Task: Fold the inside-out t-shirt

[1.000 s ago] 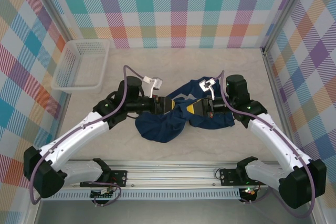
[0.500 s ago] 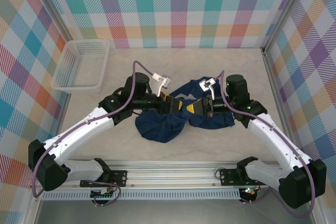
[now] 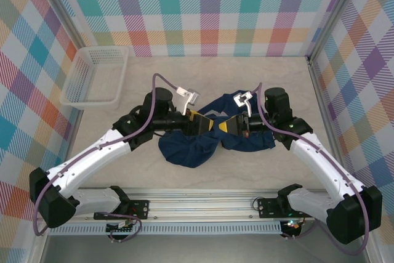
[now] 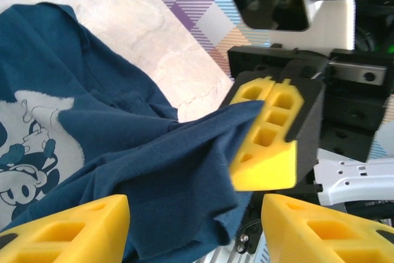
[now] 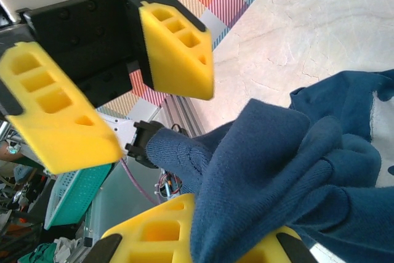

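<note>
Scene: seen from above, two robot arms meet nose to nose over a crumpled garment in the middle of a pale desk (image 3: 203,72).
Shirt: the inside-out t-shirt (image 3: 188,149) lies bunched in a dark navy heap, with one fold lifted up between the arms. The left wrist view shows a pale cartoon print (image 4: 24,152).
Right tool (image 3: 225,126): clamped tight on a thin layer of the navy fabric.
Left tool (image 3: 203,124): yellow fingers (image 5: 178,60) spread apart with nothing between them, facing the held fold.
Handling: the cloth looks light, thin and limp. It will likely sag, drape and slide rather than hold a shape.
Where to grip: probably a single edge, such as a hem or shoulder seam, not a bunch of layers.
Nearby: a white mesh basket (image 3: 98,75) sits at the far left, well apart.
</note>
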You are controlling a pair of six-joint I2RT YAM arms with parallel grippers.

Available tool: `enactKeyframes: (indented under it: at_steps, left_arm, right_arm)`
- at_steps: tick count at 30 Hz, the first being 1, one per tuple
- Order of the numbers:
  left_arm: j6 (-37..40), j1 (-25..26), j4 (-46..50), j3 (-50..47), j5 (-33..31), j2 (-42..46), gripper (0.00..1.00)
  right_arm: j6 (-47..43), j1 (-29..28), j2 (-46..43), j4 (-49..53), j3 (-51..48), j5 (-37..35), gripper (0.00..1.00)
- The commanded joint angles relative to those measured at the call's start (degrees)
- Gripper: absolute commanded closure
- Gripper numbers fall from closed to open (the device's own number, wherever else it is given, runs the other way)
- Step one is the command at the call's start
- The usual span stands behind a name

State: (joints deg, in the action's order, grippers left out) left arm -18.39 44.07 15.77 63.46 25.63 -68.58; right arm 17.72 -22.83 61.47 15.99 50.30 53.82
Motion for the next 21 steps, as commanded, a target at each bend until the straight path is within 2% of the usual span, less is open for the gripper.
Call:
enactKeyframes:
  at_steps: [1, 5, 8, 11, 14, 16, 18, 21]
  left_arm:
    - [0.29, 0.83, -3.84, -0.46, 1.5, 0.58, 0.4]
    - [1.06, 1.61, -2.67, 1.0, 1.44, -1.58, 0.39]
    - [1.52, 1.92, -1.9, 2.72, 1.39, -3.85, 0.45]
    - [1.59, 2.29, -1.78, 4.54, 2.44, -5.85, 0.58]
    - [1.81, 2.35, -1.56, 5.36, 2.64, -6.46, 0.78]
    - [2.19, 2.29, -1.37, 5.75, 1.8, -5.7, 0.92]
    - [2.79, 2.1, -0.43, 6.66, 0.33, -4.15, 1.0]
    - [3.15, 1.77, -0.35, 7.91, -0.86, -2.3, 1.0]
  right_arm:
    - [-0.84, 0.33, 0.16, -0.61, -0.38, 0.76, 1.0]
    - [-0.67, 0.33, -0.1, -0.56, -0.36, 0.86, 1.0]
    - [-0.35, 0.33, -0.26, -1.0, -0.55, 0.84, 1.0]
    - [-0.14, 0.33, -0.23, -1.31, -0.82, 0.77, 1.0]
    - [-0.56, 0.33, -0.43, -0.94, -0.95, -0.16, 1.0]
    - [-1.72, 0.33, -0.56, 1.11, -0.69, -3.26, 1.0]
    - [-3.38, 0.33, -0.56, 5.51, 0.16, -10.62, 0.91]
    - [-4.58, 0.2, -1.57, 8.85, 1.06, -18.52, 0.7]
